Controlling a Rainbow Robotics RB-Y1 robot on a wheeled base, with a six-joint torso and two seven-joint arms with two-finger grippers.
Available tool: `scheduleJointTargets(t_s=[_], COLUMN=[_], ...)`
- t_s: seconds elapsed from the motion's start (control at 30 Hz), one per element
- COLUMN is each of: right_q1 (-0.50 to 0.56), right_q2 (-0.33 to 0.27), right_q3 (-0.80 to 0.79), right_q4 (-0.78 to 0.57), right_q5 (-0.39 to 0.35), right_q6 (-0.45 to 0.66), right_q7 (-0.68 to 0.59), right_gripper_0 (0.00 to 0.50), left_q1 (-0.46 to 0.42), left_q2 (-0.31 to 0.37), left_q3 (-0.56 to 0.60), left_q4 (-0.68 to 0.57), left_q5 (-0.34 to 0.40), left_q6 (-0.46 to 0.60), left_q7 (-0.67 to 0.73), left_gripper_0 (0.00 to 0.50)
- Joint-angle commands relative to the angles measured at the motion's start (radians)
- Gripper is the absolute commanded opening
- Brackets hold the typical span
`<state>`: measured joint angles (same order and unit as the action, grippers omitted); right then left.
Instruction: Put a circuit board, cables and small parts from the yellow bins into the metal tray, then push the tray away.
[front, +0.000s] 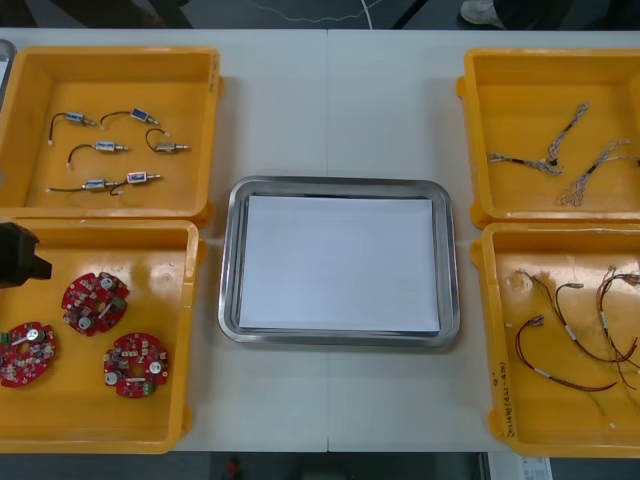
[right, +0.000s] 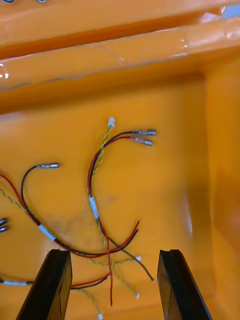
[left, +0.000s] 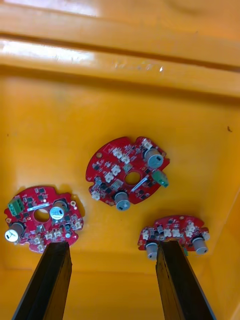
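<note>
Three round red circuit boards lie in the near left yellow bin (front: 188, 340): one (front: 95, 302) toward the back, one (front: 26, 353) at the left, one (front: 136, 364) at the front. My left gripper (left: 112, 246) hangs open above them. The middle board (left: 127, 170) lies beyond its fingertips, and two others (left: 42, 225) (left: 175, 235) lie close to each finger. A black part of the left arm (front: 20, 255) shows at the bin's left edge. My right gripper (right: 114, 254) is open over red, black and yellow cables (right: 95, 200) in the near right bin (front: 487, 330). The metal tray (front: 340, 187), white inside, holds nothing.
The far left bin (front: 208, 120) holds several small metal parts (front: 110, 148) with short black leads. Twisted cables (front: 560, 155) lie in the far right bin (front: 468, 120). Bare table runs beyond the tray and between the bins.
</note>
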<state>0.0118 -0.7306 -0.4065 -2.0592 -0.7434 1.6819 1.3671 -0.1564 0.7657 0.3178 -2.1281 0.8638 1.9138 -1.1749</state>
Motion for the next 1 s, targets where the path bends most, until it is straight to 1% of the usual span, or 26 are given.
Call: scheduleJointTargets(t_s=[0.03,0.2,0.3,0.6,0.77,0.9,1.0], right_q1=[0.039,0.048,0.048,0.083,0.088,0.088,0.088], right_q2=[-0.043,-0.043,-0.043,-0.043,-0.043,-0.043,-0.043], right_q3=[0.069,0.126,0.138,0.150,0.170,0.213,0.225], right_q4=[-0.015,0.050,0.079,0.145,0.174,0.203,0.214], right_q5=[0.021,0.010,0.003,-0.030,-0.040,-0.040,-0.042], right_q6=[-0.060,-0.148,-0.174,-0.269,-0.304,-0.360,-0.378], right_q7=[0.038,0.058,0.072,0.221,0.241,0.244,0.242], right_gripper_0=[0.500,0.500,0.500,0.500,0.500,0.500,0.500], left_q1=[0.057,0.095,0.120,0.189,0.207,0.225,0.228], left_q2=[0.058,0.067,0.067,0.070,0.070,0.070,0.070], left_q3=[0.030,0.041,0.050,0.060,0.058,0.056,0.055], left_q4=[-0.010,-0.010,-0.010,-0.006,0.005,0.045,0.065], left_q5=[0.011,0.011,0.011,-0.008,-0.023,-0.025,-0.023], left_q6=[0.006,0.006,0.006,-0.082,-0.118,-0.171,-0.194], left_q7=[0.029,0.021,0.017,-0.003,-0.009,-0.029,-0.040], left_gripper_0=[0.500,0.500,0.500,0.500,0.500,0.500,0.500])
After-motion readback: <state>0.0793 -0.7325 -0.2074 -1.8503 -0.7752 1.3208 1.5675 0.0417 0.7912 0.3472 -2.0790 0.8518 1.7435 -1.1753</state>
